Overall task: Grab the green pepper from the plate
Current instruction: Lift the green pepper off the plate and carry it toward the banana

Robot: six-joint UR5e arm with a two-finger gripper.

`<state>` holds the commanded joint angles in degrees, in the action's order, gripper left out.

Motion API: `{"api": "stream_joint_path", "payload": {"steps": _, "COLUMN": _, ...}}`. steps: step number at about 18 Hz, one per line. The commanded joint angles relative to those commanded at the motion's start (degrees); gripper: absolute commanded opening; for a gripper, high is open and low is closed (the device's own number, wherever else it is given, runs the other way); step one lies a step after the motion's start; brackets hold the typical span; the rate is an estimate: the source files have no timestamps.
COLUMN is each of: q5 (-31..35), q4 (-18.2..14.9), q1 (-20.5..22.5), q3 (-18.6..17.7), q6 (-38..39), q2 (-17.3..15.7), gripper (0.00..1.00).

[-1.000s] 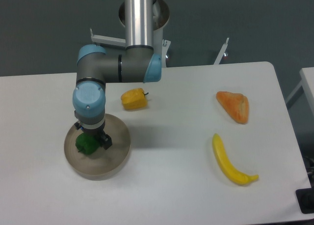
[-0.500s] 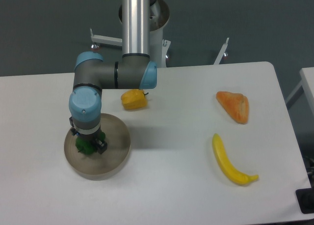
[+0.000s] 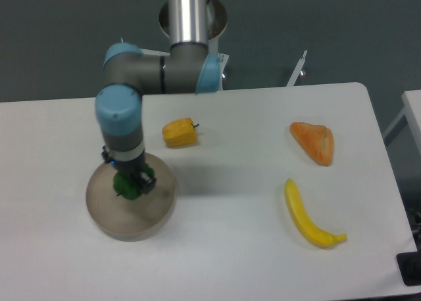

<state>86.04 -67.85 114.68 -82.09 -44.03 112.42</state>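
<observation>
On the white tabletop (image 3: 230, 248), the banana (image 3: 309, 219) lies nearest. On the left, the jaws of the gripper (image 3: 131, 181) are closed around the green pepper (image 3: 126, 186) over the plate (image 3: 135, 225). Farther back lies the yellow pepper (image 3: 179, 132).

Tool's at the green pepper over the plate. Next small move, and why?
Probably a short straight lift. The tool sits around the green pepper over the middle of the plate, apparently closed on it, though the fingers are partly hidden by the wrist. The pepper has left the dish. Rising vertically clears the raised rim and keeps away from the yellow pepper.
</observation>
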Motion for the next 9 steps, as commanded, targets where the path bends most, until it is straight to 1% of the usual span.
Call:
{"api": "stream_joint_path", "payload": {"steps": 1, "q5": 0.0, "q4": 0.1, "q1": 2.4, "q3": 0.0, "q6": -1.2, "q2": -0.9, "gripper": 0.24}}
{"api": "stream_joint_path", "payload": {"steps": 5, "q5": -0.5, "q4": -0.1, "q1": 9.3, "q3": 0.1, "q6": -7.9, "q2": -1.9, "gripper": 0.25}}
{"api": "stream_joint_path", "payload": {"steps": 6, "q5": -0.4, "q4": -0.3, "q1": 11.6, "q3": -0.1, "q6": -11.6, "q2": -2.0, "gripper": 0.25}}
{"api": "stream_joint_path", "payload": {"steps": 7, "q5": -0.4, "q4": -1.6, "q1": 13.7, "q3": 0.3, "q6": -14.7, "q2": -2.1, "gripper": 0.25}}
{"api": "stream_joint_path", "payload": {"steps": 9, "q5": 0.0, "q4": -3.9, "q1": 16.3, "q3": 0.6, "q6": -17.1, "q2": -2.1, "gripper": 0.25}}
